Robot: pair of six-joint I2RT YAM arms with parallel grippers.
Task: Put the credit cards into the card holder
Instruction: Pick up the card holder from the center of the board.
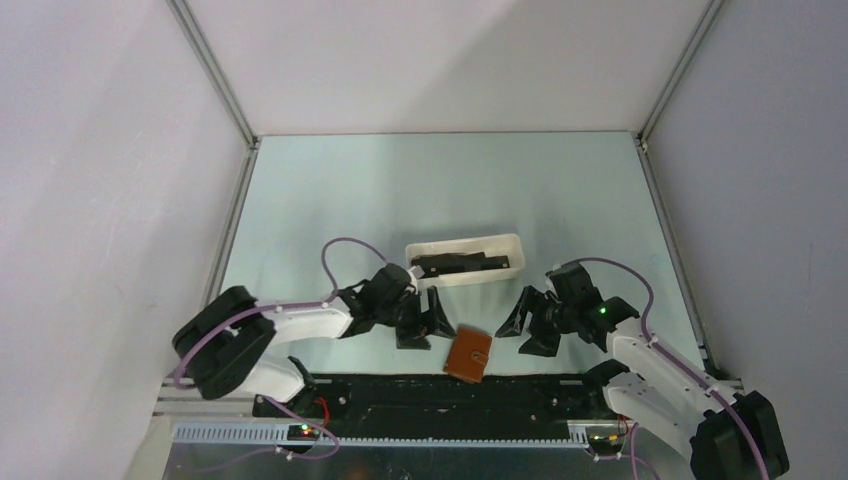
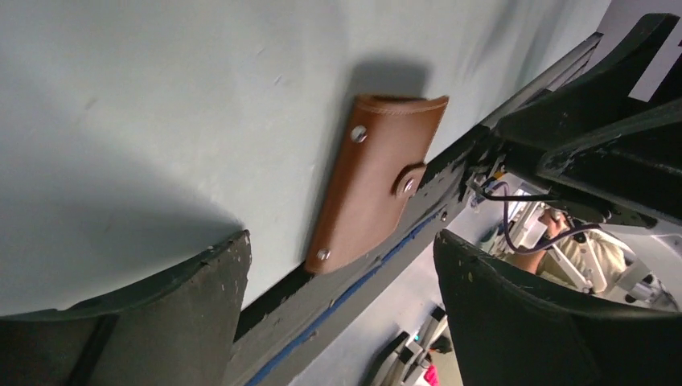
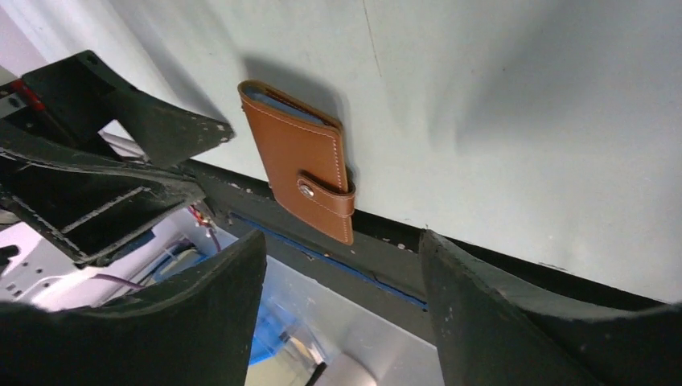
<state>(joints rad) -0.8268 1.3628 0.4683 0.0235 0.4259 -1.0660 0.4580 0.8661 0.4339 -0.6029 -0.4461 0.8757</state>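
The brown card holder [image 1: 468, 355] lies closed, snap tab fastened, at the table's near edge. It shows in the left wrist view [image 2: 378, 177] and in the right wrist view [image 3: 301, 165], partly over the black edge strip. Dark credit cards [image 1: 462, 264] lie inside the white tray [image 1: 512, 243]. My left gripper [image 1: 425, 325] is open and empty just left of the holder, and its midpoint in its own view [image 2: 342, 249] is near the holder's lower end. My right gripper [image 1: 532, 325] is open and empty to the holder's right, seen in its own view [image 3: 342, 241].
The white oblong tray stands behind the two grippers, mid-table. The black strip and metal rail [image 1: 420, 385] run along the table's near edge right in front of the holder. Pale walls enclose the table on the left, right and back.
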